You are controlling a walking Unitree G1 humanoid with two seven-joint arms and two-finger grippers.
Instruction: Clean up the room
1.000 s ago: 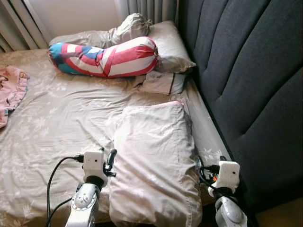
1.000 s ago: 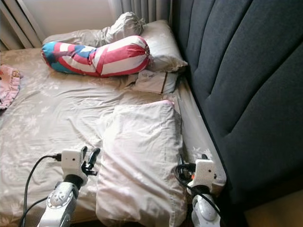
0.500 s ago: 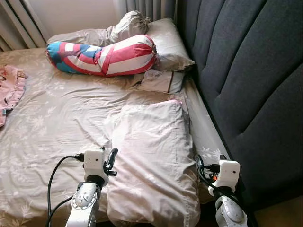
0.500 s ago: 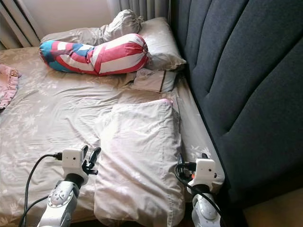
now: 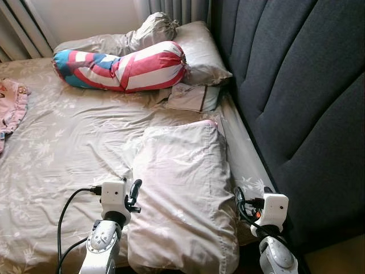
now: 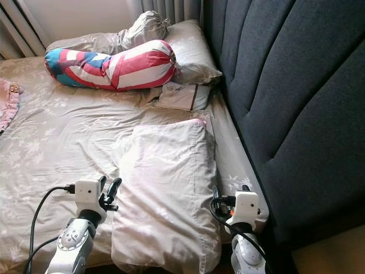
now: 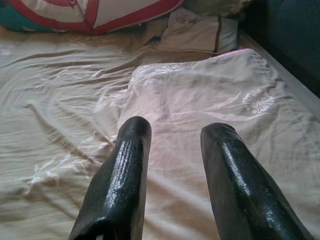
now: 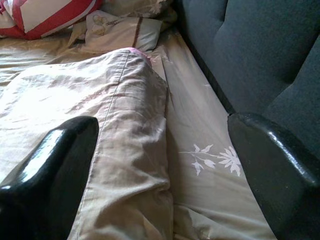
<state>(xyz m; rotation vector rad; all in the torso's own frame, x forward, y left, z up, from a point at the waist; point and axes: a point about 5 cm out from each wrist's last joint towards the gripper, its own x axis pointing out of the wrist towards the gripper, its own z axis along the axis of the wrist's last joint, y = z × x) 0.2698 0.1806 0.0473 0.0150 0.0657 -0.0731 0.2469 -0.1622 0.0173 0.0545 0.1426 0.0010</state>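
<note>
Left tool (image 5: pixel 133 194) hangs with its fingers apart at the pillow's (image 5: pixel 182 194) left edge, and our right tool (image 8: pixel 165 165), fingers spread wide, sits at the pillow's right edge, beside the headboard (image 5: pixel 296 97); we judge this brackets the pillow for lifting. Beyond the pillow lies a striped bolster (image 5: pixel 122 65). Our right wrist view reveals the sheet (image 8: pixel 205 145) between pillow and headboard

A dark grey padded headboard (image 5: pixel 296 97) fills the right of the frame — curtains (image 5: pixel 171 8) hang at the top, a pale wall (image 5: pixel 85 17) between them; daylight falls across the bed's floral sheet (image 5: pixel 63 142).
</note>
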